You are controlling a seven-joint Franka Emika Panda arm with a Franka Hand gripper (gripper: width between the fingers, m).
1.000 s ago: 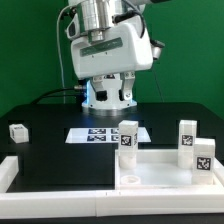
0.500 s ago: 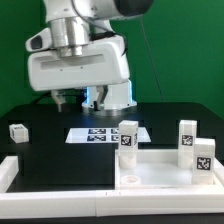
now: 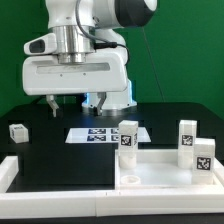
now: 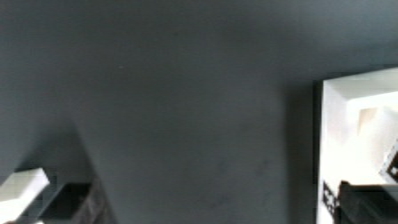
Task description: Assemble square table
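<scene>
Over the black counter (image 3: pixel 50 150), toward the exterior view's left, the arm now hangs lower than it did a moment ago, when its boxy white head sat higher and nearer the middle; the loose parts have not shifted. Its pincer (image 3: pixel 67 103) stands released, two dark fingers apart with nothing between them, above bare matte black surface. Just behind the white border nearest the camera lies the square slab (image 3: pixel 150 165), smooth white plastic with a raised rim and a small round hole near one corner. Three short white block legs, each with a black-and-white tag, stand upright along it: one leg (image 3: pixel 126 136) at its far edge, two more legs (image 3: pixel 187 138) (image 3: pixel 203 156) close together toward the exterior view's right. A fourth small block (image 3: pixel 17 131) sits well apart on the exterior view's left. The marker board (image 3: pixel 100 134) lies flat behind the slab. A long white border bar (image 3: pixel 8 172) edges the counter on the left. Between the lone block and the slab the dark surface lies open. The wrist view gives mostly blurred grey-black surface with white at one edge.
</scene>
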